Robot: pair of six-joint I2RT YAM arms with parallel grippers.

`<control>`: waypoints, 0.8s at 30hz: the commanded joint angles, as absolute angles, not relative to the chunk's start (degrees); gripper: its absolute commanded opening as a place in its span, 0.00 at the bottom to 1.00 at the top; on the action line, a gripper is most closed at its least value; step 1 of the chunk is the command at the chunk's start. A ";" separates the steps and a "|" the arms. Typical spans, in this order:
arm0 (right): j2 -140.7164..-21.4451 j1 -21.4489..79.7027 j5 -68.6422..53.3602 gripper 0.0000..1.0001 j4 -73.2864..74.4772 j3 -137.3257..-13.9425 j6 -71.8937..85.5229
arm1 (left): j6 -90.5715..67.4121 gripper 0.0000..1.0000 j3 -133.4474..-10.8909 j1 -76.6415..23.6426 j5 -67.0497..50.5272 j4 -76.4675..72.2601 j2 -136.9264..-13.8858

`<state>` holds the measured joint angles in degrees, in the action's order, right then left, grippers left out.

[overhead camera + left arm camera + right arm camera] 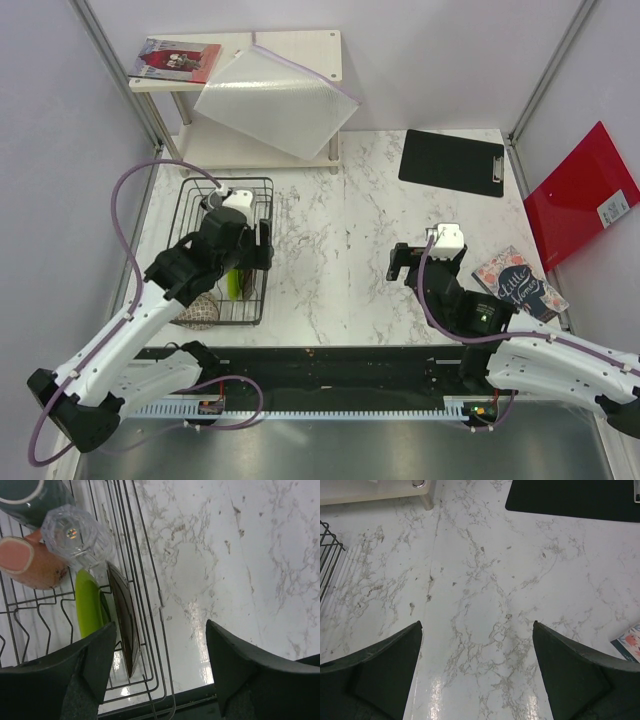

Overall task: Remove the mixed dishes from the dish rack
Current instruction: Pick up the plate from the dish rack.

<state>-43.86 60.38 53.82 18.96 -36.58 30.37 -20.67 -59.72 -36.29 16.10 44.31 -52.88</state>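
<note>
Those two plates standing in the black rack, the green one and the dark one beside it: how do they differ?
The lime-green plate is plain and bright; the red patterned plate looks dark, seen nearly edge-on. The lime-green plate sits further inside the dish rack; the red patterned plate is nearest its table-side rim. Both stand on edge, side by side.

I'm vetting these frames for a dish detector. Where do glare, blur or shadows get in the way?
Left wrist: a white glare streak on the table beside the dish rack; the clear glass sparkles and looks soft. Right wrist: glare low on the table, otherwise sharp. Top external: evenly lit, though the left arm covers much of the rack.
</note>
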 commanded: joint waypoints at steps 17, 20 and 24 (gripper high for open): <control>-44.91 60.56 53.09 0.98 19.60 -35.51 32.70 | -20.57 0.74 -52.38 -33.75 11.43 42.80 -48.79; -45.17 60.47 53.09 0.98 19.51 -35.59 32.70 | -20.57 0.76 -54.40 -33.66 11.60 43.42 -46.32; -46.23 60.56 52.65 0.98 18.90 -35.60 32.78 | -20.39 0.78 -55.46 -33.75 11.95 44.12 -45.70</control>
